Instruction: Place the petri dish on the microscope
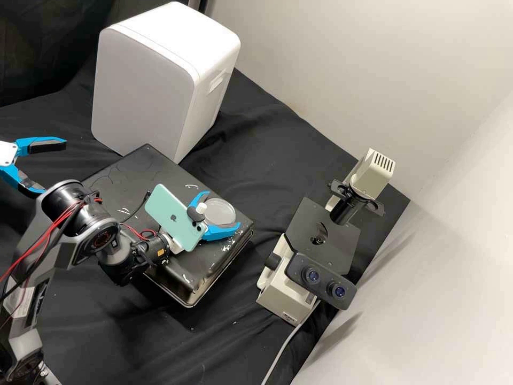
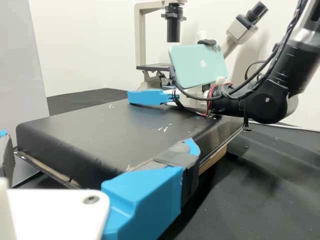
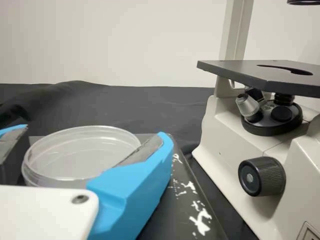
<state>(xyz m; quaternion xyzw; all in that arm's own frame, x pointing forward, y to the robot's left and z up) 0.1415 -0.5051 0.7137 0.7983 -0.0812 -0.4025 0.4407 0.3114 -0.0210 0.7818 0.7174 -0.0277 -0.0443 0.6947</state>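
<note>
Petri dish (image 1: 220,210), clear and shallow, sits flat on the right end of the black tray (image 1: 133,171) at mid-bench, well apart from the microscope.

At the far left edge the left gripper (image 1: 53,166) hangs over the cloth with its blue fingers spread wide and nothing between them. To its right, at the far end of the tray, stands a white box (image 1: 160,80).

At the tray's right end is the right gripper (image 1: 223,209), which carries a teal phone (image 1: 173,216) on its wrist. It is level with the dish, one finger on each side of the wall and close against it, but the jaws look spread rather than pinching.

The step in hand seems to be the grasp:
- Close slowly and evenly on the side wall so that the light plastic does not skid or tip.
- Keep the dish level in case it has a loose lid.

On the right stands the microscope (image 1: 315,251). Its dark stage (image 3: 260,75) is higher than the tray top, so the lift probably has to clear that edge before the carry to the right. The safest entry looks to be from the near, open side, below the overhanging condenser. The dish should likely be set down flat over the stage opening before the fingers let go.
</note>
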